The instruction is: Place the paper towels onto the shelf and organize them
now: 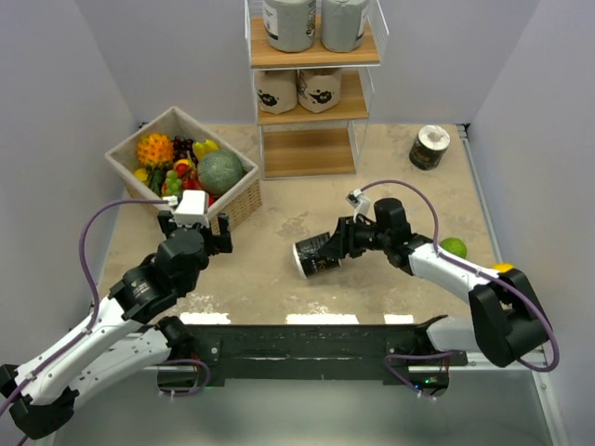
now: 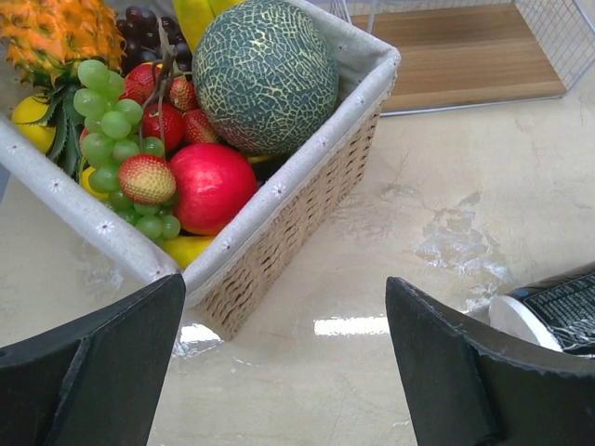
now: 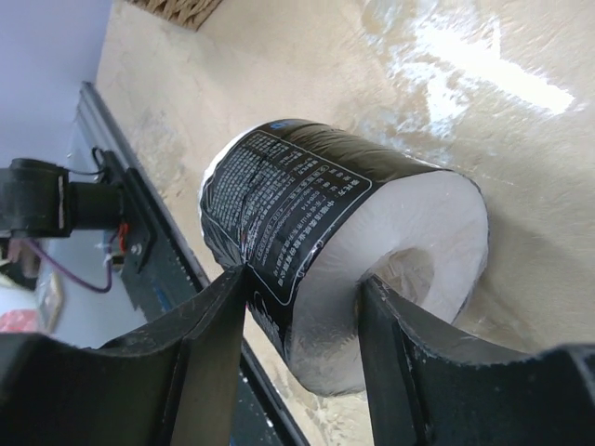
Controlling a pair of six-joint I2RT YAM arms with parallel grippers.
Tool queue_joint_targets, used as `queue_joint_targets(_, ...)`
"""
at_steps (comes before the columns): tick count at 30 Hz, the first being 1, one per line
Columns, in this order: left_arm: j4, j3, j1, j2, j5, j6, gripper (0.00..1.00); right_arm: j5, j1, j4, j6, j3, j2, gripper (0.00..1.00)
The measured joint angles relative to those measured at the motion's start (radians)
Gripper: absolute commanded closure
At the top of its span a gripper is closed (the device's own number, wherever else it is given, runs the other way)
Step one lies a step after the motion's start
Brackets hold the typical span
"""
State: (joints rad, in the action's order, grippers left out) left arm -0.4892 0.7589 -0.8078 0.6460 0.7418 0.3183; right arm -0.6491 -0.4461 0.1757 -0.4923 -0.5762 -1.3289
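Only in the right wrist and top external views is the dark-wrapped, pale-ended paper roll (image 3: 307, 204) seen clenched by the right tool (image 3: 302, 283); the left tool (image 2: 284, 288) is held released beside the wicker basket (image 2: 297, 214).

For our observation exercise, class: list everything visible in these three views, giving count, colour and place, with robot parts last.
shelf: one, white wire and brown boards, far centre
grey rolls: two, grey, top board
tan rolls: two, tan with black prints, middle board
standing dark roll: one, dark, pale top, far right
lying dark roll: one, dark, table centre
basket: one, wicker, far left, holding fruit
melon: one, green, in basket
lime: one, green, right edge
table: one, beige, under everything
left gripper: one, black, open, beside basket
right gripper: one, black, shut on lying dark roll
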Motion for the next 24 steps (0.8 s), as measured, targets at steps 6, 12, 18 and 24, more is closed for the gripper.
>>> queue_joint_targets(6,-0.007,0.000,0.000,-0.028,0.011,0.000,0.06,0.177,-0.026,-0.197,0.121,-0.145,0.071,0.63)
queue_joint_targets(12,-0.006,0.000,0.000,-0.071,0.024,0.000,0.06,0.420,-0.127,-0.333,0.390,-0.420,0.035,0.62)
queue_joint_targets(18,-0.008,0.000,0.000,-0.106,0.029,0.001,0.06,0.572,-0.140,-0.312,0.758,-0.562,-0.097,0.61)
queue_joint_targets(24,-0.009,0.000,0.000,-0.143,0.038,0.002,0.05,0.642,-0.135,-0.266,1.030,-0.646,-0.306,0.62)
